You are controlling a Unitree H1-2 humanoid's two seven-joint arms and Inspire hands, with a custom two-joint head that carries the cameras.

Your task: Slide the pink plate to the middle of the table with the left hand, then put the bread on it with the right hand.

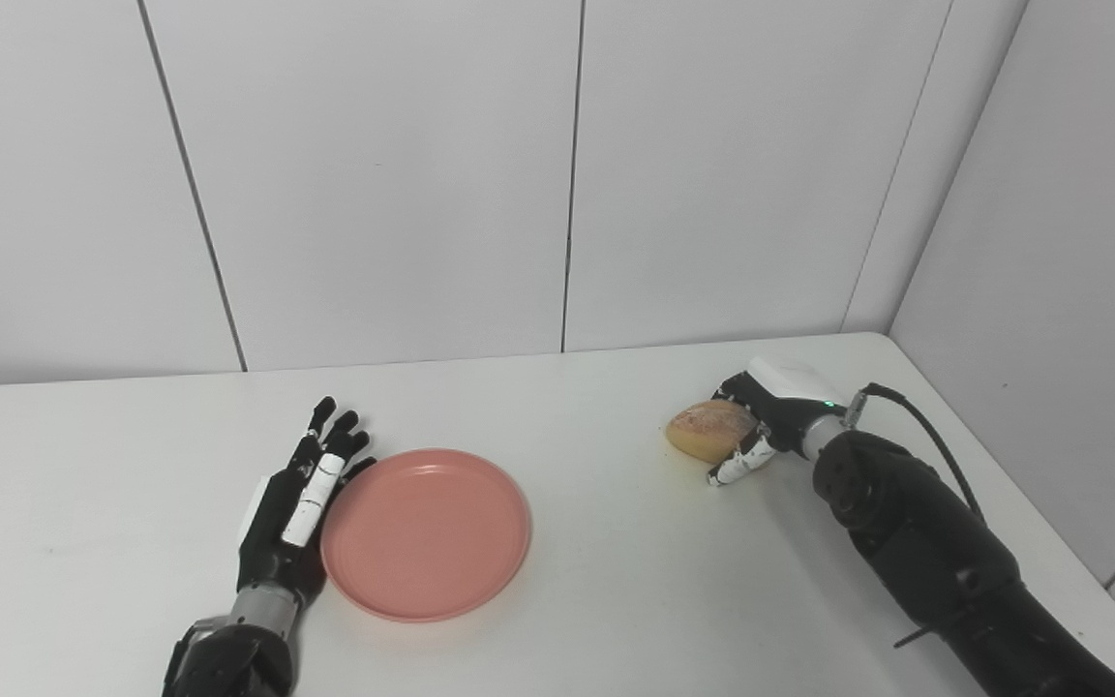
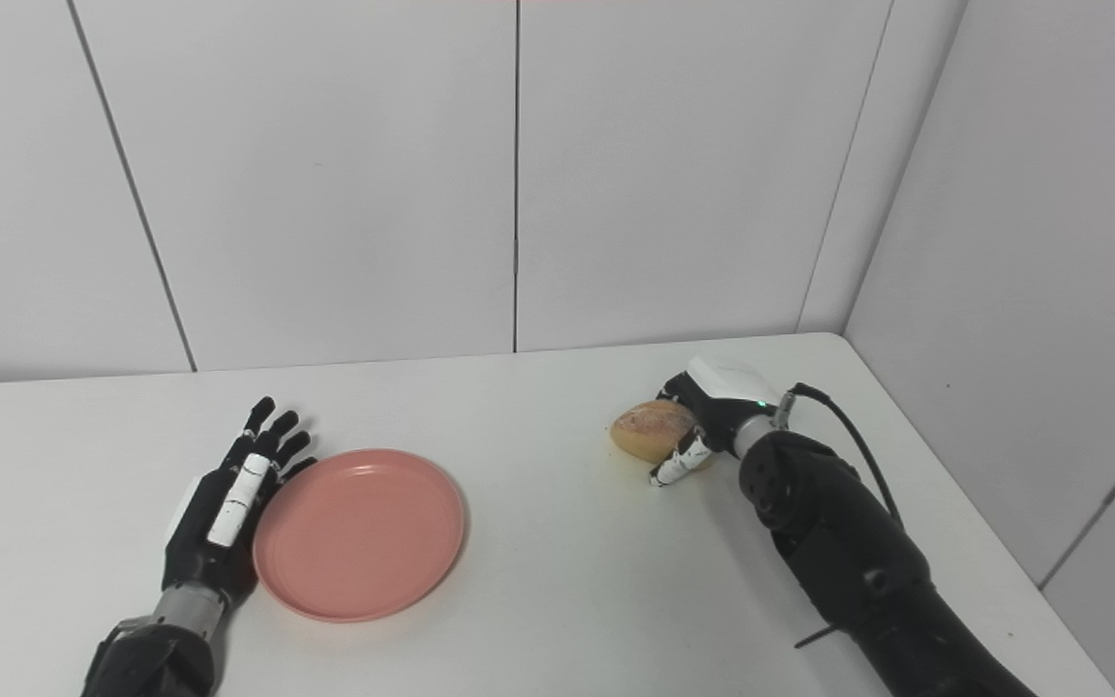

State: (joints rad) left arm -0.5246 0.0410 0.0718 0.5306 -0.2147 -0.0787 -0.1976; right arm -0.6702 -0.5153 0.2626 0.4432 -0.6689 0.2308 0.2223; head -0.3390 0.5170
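The pink plate [image 1: 426,532] lies on the white desk [image 1: 596,600] at lower centre-left. The left hand [image 1: 294,513] lies flat against its left rim, fingers [image 1: 330,431] straight and spread, holding nothing; its arm is cut off at the bottom edge. At right of centre the right hand [image 1: 761,426] is curled around the bread [image 1: 708,429], hiding the loaf's right end. Whether the bread touches the desk is unclear.
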